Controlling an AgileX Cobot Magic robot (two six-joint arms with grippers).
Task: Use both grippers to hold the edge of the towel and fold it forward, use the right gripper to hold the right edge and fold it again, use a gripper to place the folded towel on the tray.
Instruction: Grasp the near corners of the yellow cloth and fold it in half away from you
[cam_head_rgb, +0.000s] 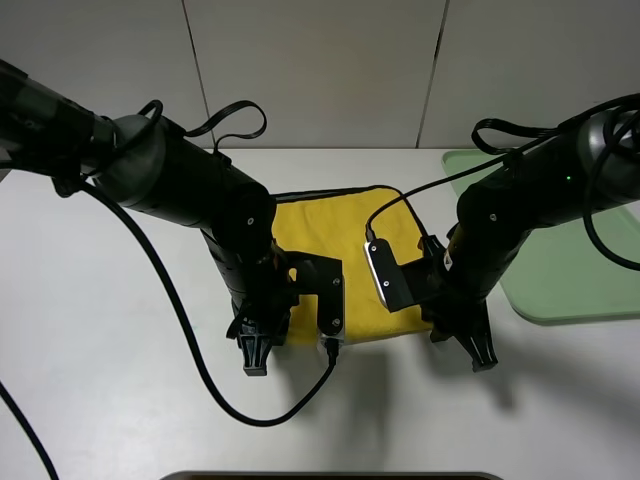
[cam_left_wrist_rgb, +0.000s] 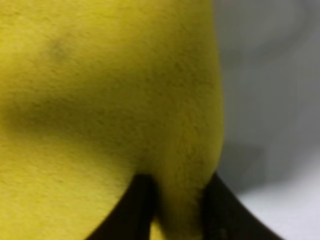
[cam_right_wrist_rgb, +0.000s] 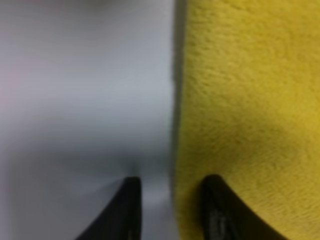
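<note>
The yellow towel (cam_head_rgb: 335, 235) lies flat on the white table between my two arms. My left gripper (cam_head_rgb: 255, 352) is at the towel's near left corner. In the left wrist view the left gripper (cam_left_wrist_rgb: 177, 217) has a raised ridge of the towel (cam_left_wrist_rgb: 100, 100) pinched between its black fingers (cam_left_wrist_rgb: 137, 212). My right gripper (cam_head_rgb: 478, 345) is at the near right corner. In the right wrist view the right gripper (cam_right_wrist_rgb: 172, 210) straddles the towel's edge (cam_right_wrist_rgb: 176, 125), one finger (cam_right_wrist_rgb: 220, 210) on the yellow cloth and the other over bare table. The pale green tray (cam_head_rgb: 560, 280) lies at the right.
The white table (cam_head_rgb: 100, 380) runs to a pale wall at the back. Black cables loop from both arms, one trailing across the table at the front left (cam_head_rgb: 190, 340). The tray's rim lies close beside the right arm.
</note>
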